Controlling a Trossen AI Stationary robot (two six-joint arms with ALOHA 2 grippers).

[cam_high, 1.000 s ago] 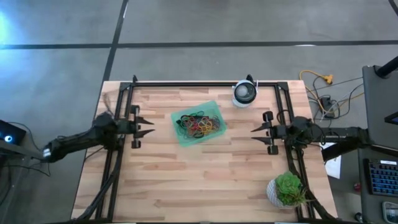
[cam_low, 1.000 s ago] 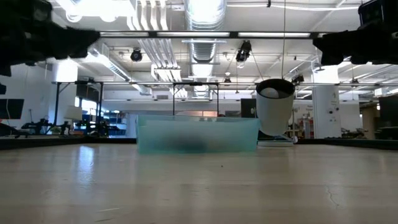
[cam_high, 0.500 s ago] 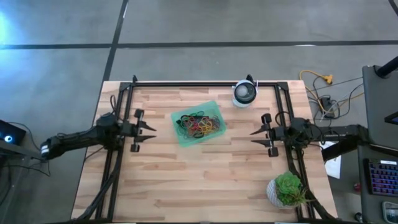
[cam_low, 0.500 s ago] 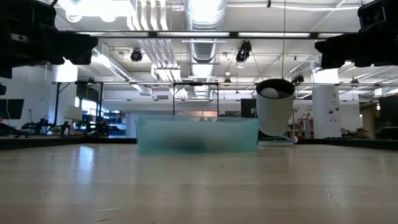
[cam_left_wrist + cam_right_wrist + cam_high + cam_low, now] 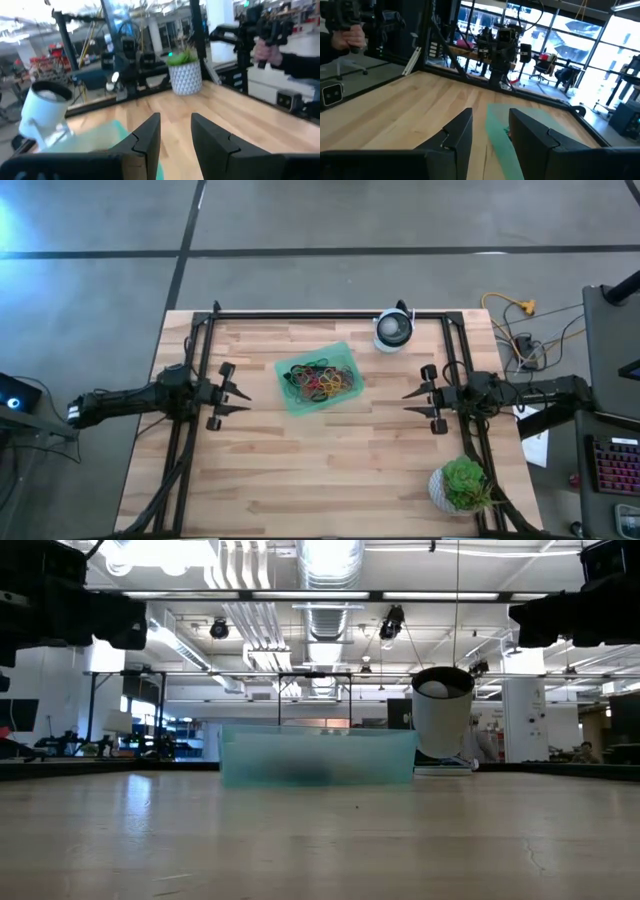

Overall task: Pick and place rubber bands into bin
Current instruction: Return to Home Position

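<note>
Near half of the table [image 5: 330, 470] is bare wood, no loose bands visible on it. A plant [image 5: 462, 483] sits at the near right corner.

Mid-table, the left gripper [image 5: 243, 400] is at the left side, up off the wood, fingers parted by a moderate gap with nothing between them. Over the last second it has slid a little toward the near side. In the low view its dark bulk has pulled further out to the edge.

The right gripper [image 5: 406, 400] faces it from the right side, also parted and empty. It has barely shifted.

Between them and slightly farther back is the bin [image 5: 296, 406], skewed to the table edges and well apart from both grippers. The rubber bands [image 5: 318, 379] are piled inside, mixed red, yellow, green and black.

The white round device [image 5: 394, 330] is at the far edge, near the bin's far right corner.

Judgement: picking looks finished and the arms are backing off to rest. A thin band lying on the wood grain could be missed from above.
</note>
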